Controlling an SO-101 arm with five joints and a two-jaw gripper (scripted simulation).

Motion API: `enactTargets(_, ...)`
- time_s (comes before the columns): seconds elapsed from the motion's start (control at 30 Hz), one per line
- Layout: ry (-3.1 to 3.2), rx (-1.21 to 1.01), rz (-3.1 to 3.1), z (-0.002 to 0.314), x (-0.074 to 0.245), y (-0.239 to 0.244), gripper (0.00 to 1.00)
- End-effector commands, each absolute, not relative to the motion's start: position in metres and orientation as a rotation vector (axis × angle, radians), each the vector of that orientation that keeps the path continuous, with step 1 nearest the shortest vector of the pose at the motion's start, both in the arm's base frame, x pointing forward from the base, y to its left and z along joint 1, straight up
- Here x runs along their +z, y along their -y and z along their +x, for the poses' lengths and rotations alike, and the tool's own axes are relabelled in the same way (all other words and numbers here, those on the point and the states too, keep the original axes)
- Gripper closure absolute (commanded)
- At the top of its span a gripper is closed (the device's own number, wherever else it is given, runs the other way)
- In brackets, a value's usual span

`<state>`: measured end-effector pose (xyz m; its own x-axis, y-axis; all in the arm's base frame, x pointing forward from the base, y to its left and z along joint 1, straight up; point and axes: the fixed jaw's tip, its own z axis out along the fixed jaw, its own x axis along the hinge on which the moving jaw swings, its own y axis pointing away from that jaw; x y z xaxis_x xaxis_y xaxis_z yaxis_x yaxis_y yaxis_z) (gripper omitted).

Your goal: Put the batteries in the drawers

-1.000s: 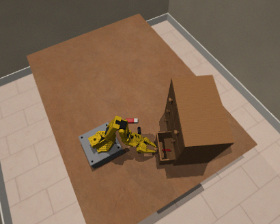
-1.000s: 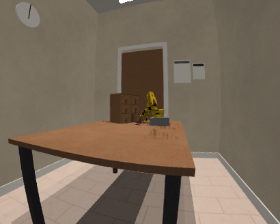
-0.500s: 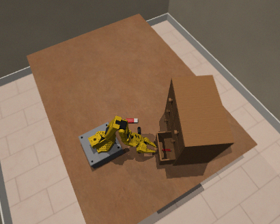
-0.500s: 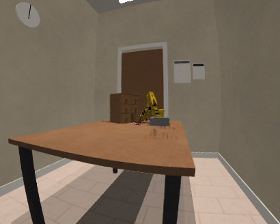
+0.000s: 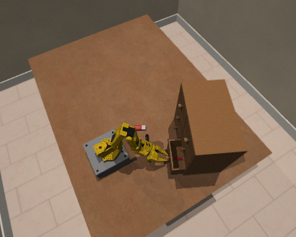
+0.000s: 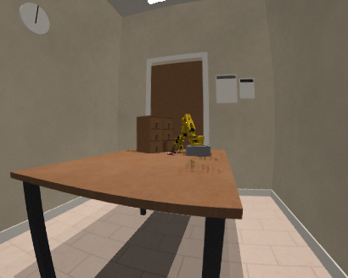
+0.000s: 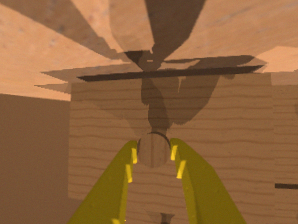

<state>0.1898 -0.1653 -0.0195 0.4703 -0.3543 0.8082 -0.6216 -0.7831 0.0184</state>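
Note:
The wooden chest (image 5: 207, 126) stands on the table with its drawer fronts facing my arm. The right drawer of the bottom row (image 5: 176, 154) is pulled out, and a small, thin red battery (image 5: 178, 158) lies inside it. My gripper (image 5: 165, 157) is at the front of this drawer. In the wrist view the gripper (image 7: 152, 150) is shut on the drawer's round wooden knob (image 7: 152, 151), with the drawer front (image 7: 170, 135) filling the view behind it. A red and white battery-like object (image 5: 139, 127) lies on the table behind my arm.
A small dark object (image 5: 147, 136) lies on the table beside my arm, between the base (image 5: 105, 157) and the chest. The other drawers look shut. The exterior view shows the chest (image 6: 155, 134) and the arm (image 6: 188, 131) at the far table end.

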Motion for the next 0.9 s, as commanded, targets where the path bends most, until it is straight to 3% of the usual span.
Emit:
enactTargets(0.0,0.838,1.233,2.412,0.194,-0.019,0.166,1.0)
enactTargets(0.87,0.816,1.24,2.426,0.216,-0.019,0.177,1.0)
